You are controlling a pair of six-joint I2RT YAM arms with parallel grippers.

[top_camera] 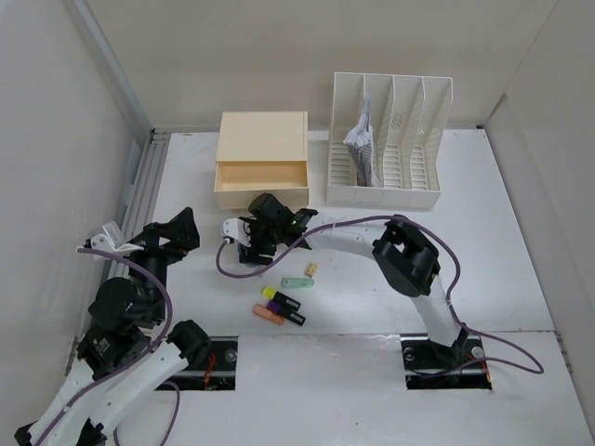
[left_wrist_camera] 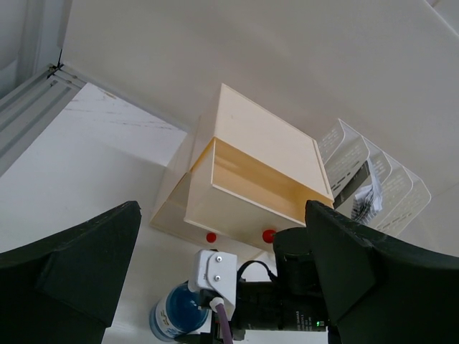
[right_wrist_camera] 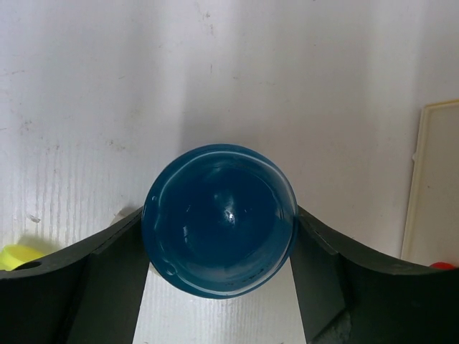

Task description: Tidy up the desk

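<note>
The desk (top_camera: 502, 242) is the large white tabletop. My right gripper (top_camera: 249, 245) reaches far left across it and is shut on a round blue-lidded jar (right_wrist_camera: 219, 218), with one finger touching each side. The jar stands on the desk just in front of the cream drawer box (top_camera: 262, 160). It also shows in the left wrist view (left_wrist_camera: 172, 315), partly behind the right wrist. My left gripper (top_camera: 181, 230) is open and empty, to the left of the jar and apart from it.
The drawer box has its top drawer (left_wrist_camera: 251, 186) pulled open. A white file rack (top_camera: 389, 139) at the back right holds papers. Highlighters (top_camera: 284, 308), a green eraser (top_camera: 297, 282) and a small yellow piece (top_camera: 310, 269) lie mid-desk.
</note>
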